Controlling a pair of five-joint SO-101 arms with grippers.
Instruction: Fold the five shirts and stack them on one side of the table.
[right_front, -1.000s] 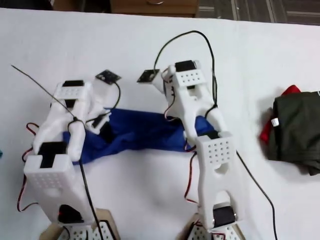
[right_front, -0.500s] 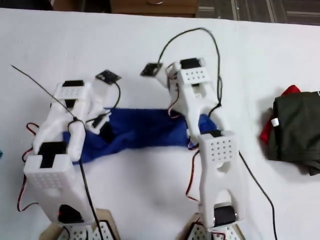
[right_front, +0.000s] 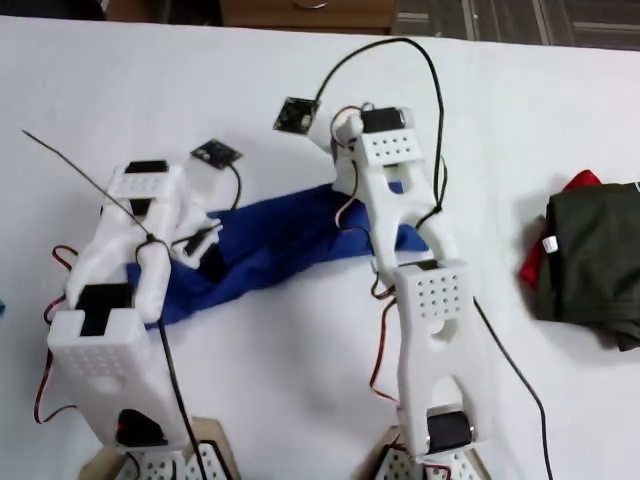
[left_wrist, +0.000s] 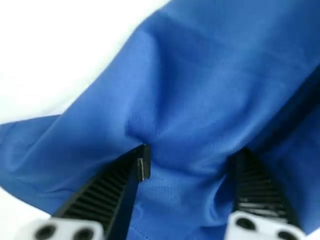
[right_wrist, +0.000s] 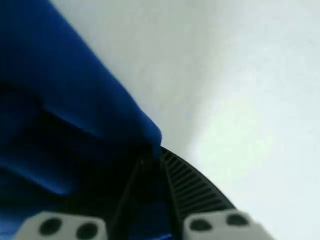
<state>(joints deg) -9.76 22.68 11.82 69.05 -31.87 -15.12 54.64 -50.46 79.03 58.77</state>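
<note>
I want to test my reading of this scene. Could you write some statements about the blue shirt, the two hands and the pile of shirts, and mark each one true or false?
1. The right hand is shut on the blue shirt. True.
2. The blue shirt is folded flat. False: it lies bunched in a long strip.
3. A dark green shirt lies over a red shirt near the edge of the table. True.
4. The left hand is shut tight. False: its fingers stand apart, with blue cloth between them.
</note>
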